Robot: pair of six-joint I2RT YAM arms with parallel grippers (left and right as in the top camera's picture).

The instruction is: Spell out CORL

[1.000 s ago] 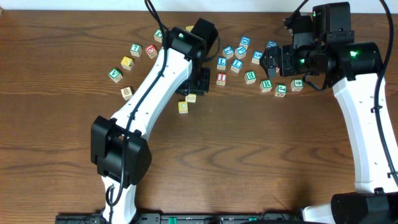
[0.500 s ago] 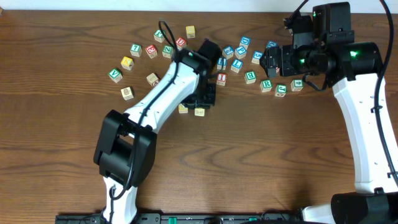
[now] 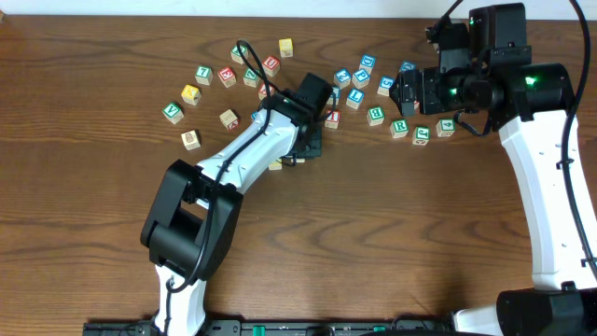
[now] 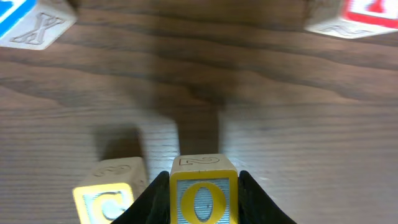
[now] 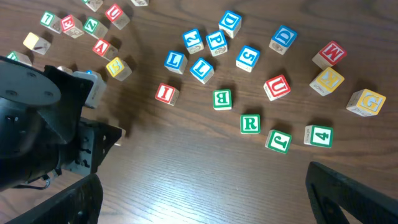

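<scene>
My left gripper (image 4: 203,190) is shut on a yellow O cube (image 4: 203,198), its black jaws pressed against both sides. Just left of it, across a narrow gap, a yellow C cube (image 4: 107,200) stands on the table. From overhead the left gripper (image 3: 298,154) covers most of both cubes. The green R cube (image 5: 250,124) (image 3: 399,127) and a blue L cube (image 5: 175,60) lie in the loose cluster to the right. My right gripper (image 5: 205,205) (image 3: 403,91) hovers above that cluster, wide open and holding nothing.
A blue X cube (image 4: 30,20) and a red-lettered cube (image 4: 364,15) lie beyond the O. Several more letter cubes are scattered at the table's back left (image 3: 198,93) and around the R, among them a green B (image 5: 222,98) and a red I (image 5: 166,93).
The left arm has come down, lowering the O cube to the right of the C cube. The right arm has stayed still.
</scene>
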